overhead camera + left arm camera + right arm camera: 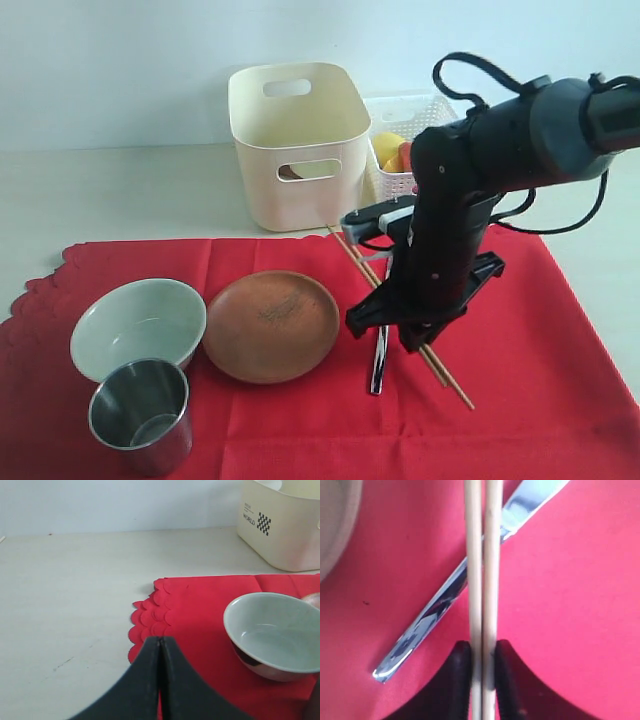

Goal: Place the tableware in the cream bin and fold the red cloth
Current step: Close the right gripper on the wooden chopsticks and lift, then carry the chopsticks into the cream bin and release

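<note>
Most of the job remains: the red cloth lies unfolded before the cream bin, carrying plate, bowl, cup and knife. The right claw pinches the chopsticks crossing the knife; the left claw hovers closed, empty.

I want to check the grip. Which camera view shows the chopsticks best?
The right wrist view: the chopsticks fill it, side by side, gripped by the right hand. In the exterior view the arm hides the middle of the chopsticks. The left wrist view does not show them.
</note>
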`<state>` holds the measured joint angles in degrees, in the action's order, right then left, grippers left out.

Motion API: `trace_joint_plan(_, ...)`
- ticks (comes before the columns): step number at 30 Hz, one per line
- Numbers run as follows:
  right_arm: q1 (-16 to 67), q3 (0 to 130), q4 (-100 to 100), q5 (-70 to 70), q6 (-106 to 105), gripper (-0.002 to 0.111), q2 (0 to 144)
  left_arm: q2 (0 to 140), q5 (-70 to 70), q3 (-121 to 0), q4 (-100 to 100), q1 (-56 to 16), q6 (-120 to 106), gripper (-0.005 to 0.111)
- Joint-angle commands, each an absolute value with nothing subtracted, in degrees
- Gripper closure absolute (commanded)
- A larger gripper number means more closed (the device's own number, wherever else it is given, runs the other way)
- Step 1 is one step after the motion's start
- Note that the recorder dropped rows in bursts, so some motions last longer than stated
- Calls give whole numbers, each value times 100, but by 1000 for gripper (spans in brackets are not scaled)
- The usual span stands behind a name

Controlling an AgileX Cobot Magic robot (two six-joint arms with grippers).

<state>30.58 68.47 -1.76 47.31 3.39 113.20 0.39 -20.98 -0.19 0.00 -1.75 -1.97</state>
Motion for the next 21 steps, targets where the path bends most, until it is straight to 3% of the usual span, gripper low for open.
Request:
trace_joint_plan(1,3067,6840,55,4741,457,108,10790,0,-2053,0,-66,-175,-195,107)
trace_joint_plan(11,3067,6840,55,4552,109,108,9496,0,-2053,0,-66,-175,-195,107)
trace_joint_plan(21,2825,6915,0,3180,-283,108,8949,0,-2053,0,-66,-175,-195,107)
